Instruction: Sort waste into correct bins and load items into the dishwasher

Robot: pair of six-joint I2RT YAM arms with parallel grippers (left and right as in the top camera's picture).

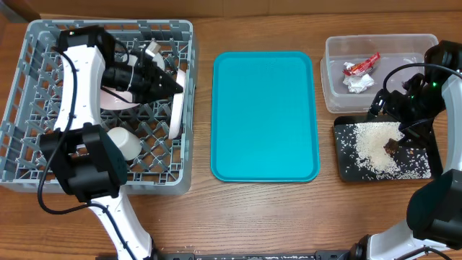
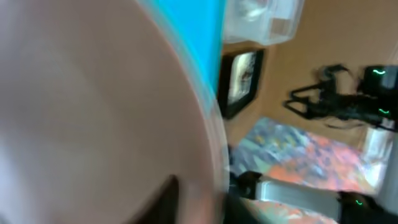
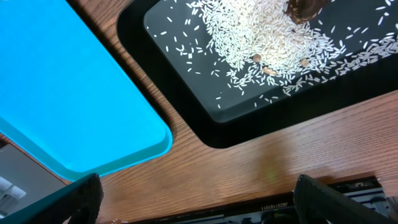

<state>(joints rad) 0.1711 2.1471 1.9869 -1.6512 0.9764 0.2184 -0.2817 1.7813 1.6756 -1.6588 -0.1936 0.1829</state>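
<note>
Over on the right, the shallow black rectangular tray [image 1: 345,170] [image 3: 205,124] holds a heap of loose white rice-like grains [image 1: 372,148] [image 3: 255,37], thick in the middle and thinning to single grains toward the rim, with the dark brown food lump [image 1: 392,145] [image 3: 305,6] lying on the heap. Just behind it, the clear rectangular plastic tub [image 1: 332,94] contains the red printed snack wrapper [image 1: 361,66] and, touching it, the small crumpled white paper wad [image 1: 359,84]. The right gripper [image 3: 198,183] hangs above the near corner of the black tray, its two dark fingers [image 3: 81,199] spread wide with nothing between them. The flat teal serving tray [image 1: 265,115] [image 3: 56,81] lies in the middle of the wooden table [image 1: 267,217]. On the left, the large square grey plastic dish rack [image 1: 36,72] holds the small white cup [image 1: 126,143] near its front, a pinkish bowl [image 1: 114,97] partly hidden under the arm, and the round white plate [image 1: 177,108] standing on edge near the rack's right wall. The left gripper [image 1: 167,85] sits over the rack right beside the plate's upper edge. Its wrist camera is filled by a blurred pale pinkish surface with a curved rim, and its jaws are only slightly apart.
</note>
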